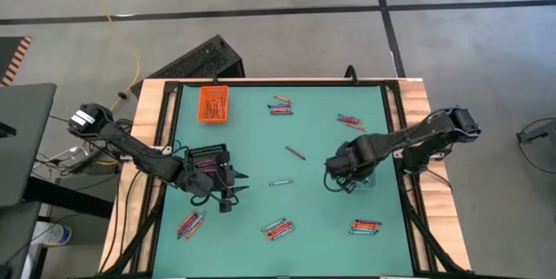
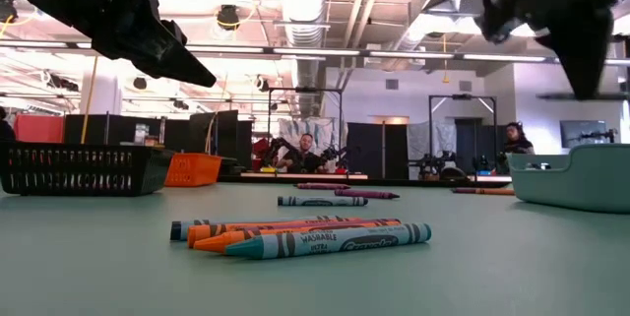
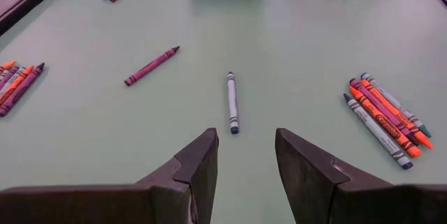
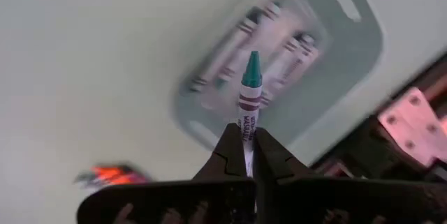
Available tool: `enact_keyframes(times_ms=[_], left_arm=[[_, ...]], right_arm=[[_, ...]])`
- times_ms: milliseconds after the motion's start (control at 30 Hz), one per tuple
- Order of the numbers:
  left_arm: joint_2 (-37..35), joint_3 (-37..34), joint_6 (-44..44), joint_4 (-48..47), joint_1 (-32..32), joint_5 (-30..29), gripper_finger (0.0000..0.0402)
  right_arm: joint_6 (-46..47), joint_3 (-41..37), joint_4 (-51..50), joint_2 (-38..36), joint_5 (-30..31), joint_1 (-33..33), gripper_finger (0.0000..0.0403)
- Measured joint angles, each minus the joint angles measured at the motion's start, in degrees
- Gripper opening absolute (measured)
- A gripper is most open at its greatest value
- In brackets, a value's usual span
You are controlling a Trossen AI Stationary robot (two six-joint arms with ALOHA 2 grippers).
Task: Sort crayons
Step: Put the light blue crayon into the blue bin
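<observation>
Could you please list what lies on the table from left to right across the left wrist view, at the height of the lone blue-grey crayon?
Crayon bundle at the edge → purple crayon → blue-grey crayon → mixed crayon pile.

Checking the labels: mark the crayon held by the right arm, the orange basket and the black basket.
teal crayon (image 4: 249,98), right wrist view, paper wrapper below the tip.
orange basket (image 1: 214,104), high view, middle of its mesh floor.
black basket (image 2: 79,170), low view, front wall.

Your green table (image 1: 313,157) carried scattered crayons (image 1: 276,227), an orange tray (image 1: 214,103), a black tray (image 1: 207,158) and a grey-teal tray (image 2: 576,180).
</observation>
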Motion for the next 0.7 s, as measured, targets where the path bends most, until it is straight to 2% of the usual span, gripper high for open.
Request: enact_keyframes(times_ms=[267, 700], left_arm=[[-0.01, 0.00, -0.04, 0.26, 0.00, -0.04, 0.0133], [-0.01, 0.00, -0.04, 0.24, 0.00, -0.07, 0.0133]], right_arm=[[0.20, -7.47, 3.95, -0.07, 0.45, -4.99, 0.0005], [-1.23, -8.89, 6.87, -0.07, 1.60, -8.81, 0.0058]])
